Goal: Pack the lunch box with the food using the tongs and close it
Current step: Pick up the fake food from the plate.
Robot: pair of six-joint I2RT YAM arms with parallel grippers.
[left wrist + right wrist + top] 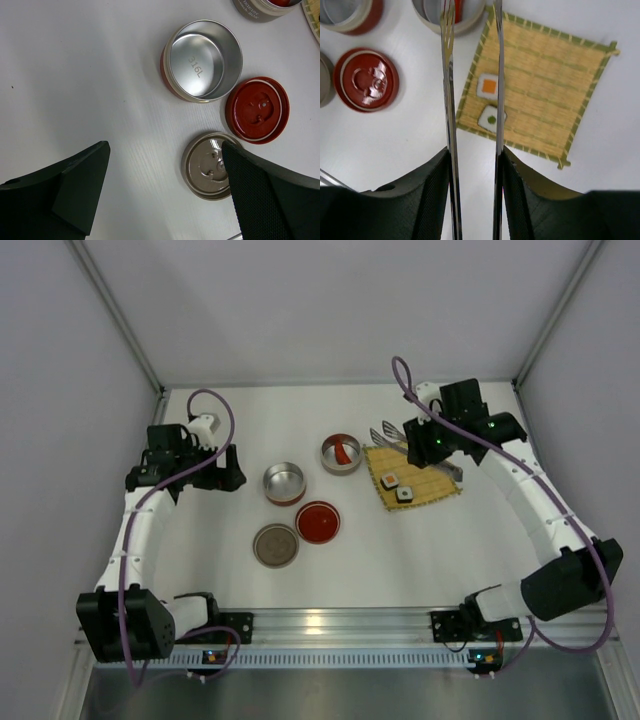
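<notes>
My right gripper [424, 446] [474, 156] is part open, holding the slim metal tongs [384, 434] [448, 75], one tong arm against each finger. The tong arms stand apart, with nothing between them, and their tips reach over a round lunch box tin [341, 454] [470, 22]. That tin holds the red food piece [344, 452] [458, 7]. Two sushi pieces, one with an orange centre [390, 480] [488, 86] and one with a green centre [404, 494] [492, 120], lie on the bamboo mat [425, 483] [545, 85]. My left gripper [216, 469] [165, 150] is open and holds nothing, above the table left of the tins.
An empty steel tin with a red base [284, 483] [202, 60] stands mid-table. A red lid [318, 522] [257, 109] [366, 80] and a tan lid [275, 545] [210, 165] lie in front of it. White walls close in the table at the back and sides.
</notes>
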